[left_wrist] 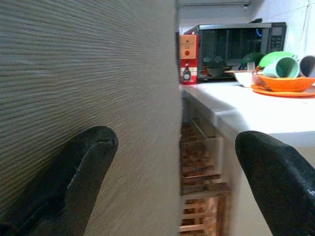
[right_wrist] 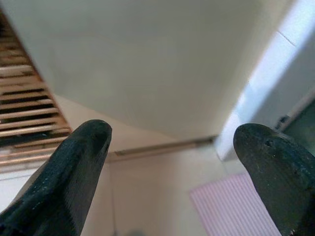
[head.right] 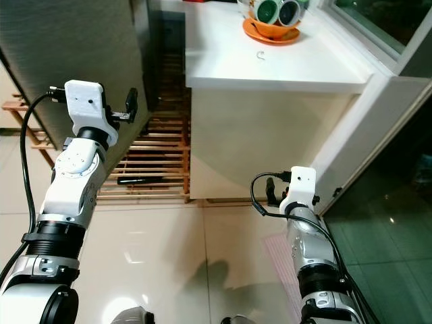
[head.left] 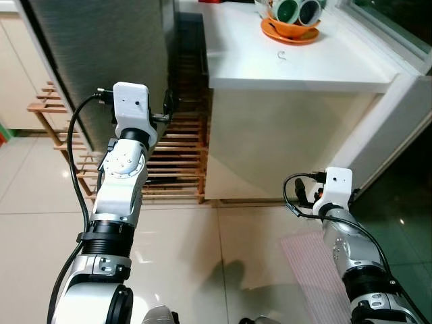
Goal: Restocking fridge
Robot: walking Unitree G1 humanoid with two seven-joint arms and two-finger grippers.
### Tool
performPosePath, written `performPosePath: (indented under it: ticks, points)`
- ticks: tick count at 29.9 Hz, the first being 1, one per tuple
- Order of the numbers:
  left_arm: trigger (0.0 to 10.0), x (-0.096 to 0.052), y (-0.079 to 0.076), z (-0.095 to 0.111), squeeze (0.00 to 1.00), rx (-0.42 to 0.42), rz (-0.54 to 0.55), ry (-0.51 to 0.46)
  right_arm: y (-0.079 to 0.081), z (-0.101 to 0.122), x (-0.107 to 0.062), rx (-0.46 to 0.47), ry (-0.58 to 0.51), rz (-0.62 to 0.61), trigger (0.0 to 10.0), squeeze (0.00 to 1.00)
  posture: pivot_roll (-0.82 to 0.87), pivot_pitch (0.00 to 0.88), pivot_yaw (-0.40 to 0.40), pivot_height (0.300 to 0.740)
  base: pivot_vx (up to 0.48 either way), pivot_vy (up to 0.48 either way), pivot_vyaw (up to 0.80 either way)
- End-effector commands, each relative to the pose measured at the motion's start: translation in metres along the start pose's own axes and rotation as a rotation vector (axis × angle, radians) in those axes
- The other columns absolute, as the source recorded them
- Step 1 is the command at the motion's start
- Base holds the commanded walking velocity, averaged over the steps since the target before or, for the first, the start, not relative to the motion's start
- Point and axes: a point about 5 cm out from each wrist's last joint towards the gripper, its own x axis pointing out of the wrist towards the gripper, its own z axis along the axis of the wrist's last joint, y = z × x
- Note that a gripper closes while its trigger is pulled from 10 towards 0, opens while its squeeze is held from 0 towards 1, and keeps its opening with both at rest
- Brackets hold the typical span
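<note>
A: Where is the left tool (left_wrist: 172,162)?
B: Raised at the near edge of the grey fridge (head.left: 101,54), fingers spread wide, gripping nothing.
A: And the right tool (right_wrist: 170,147)?
B: Low, facing the white bench (head.left: 317,64), also wide and empty. An orange plate (head.left: 290,34) with cups sits far on the bench.

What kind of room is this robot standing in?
Most likely a home kitchen. A tall grey fridge stands beside a white counter, which holds a microwave and an orange dish of cups. The left gripper is raised at the fridge's edge, fingers open.
</note>
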Motion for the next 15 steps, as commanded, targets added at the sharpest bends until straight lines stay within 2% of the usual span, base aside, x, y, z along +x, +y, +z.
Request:
performPosePath:
  ticks: [1, 12, 15]
  points:
    - [10.0, 0.000, 0.014, 0.003, 0.00, 0.023, 0.060, -0.004, 0.004, 0.001, -0.001, 0.002, -0.010, 0.021, 10.0, 0.00, 0.05, 0.000, -0.075, 0.740, 0.000, 0.480, 0.00]
    - [10.0, -0.001, 0.020, -0.002, 0.00, 0.031, 0.099, 0.021, 0.009, -0.003, -0.004, 0.003, -0.004, 0.058, 10.0, 0.00, 0.05, 0.000, -0.075, 0.740, 0.000, 0.480, 0.00]
    - [10.0, -0.002, 0.013, -0.011, 0.00, 0.048, 0.060, 0.078, 0.014, 0.002, -0.005, -0.009, -0.041, 0.080, 10.0, 0.00, 0.05, 0.000, -0.071, 0.740, 0.000, 0.000, 0.00]
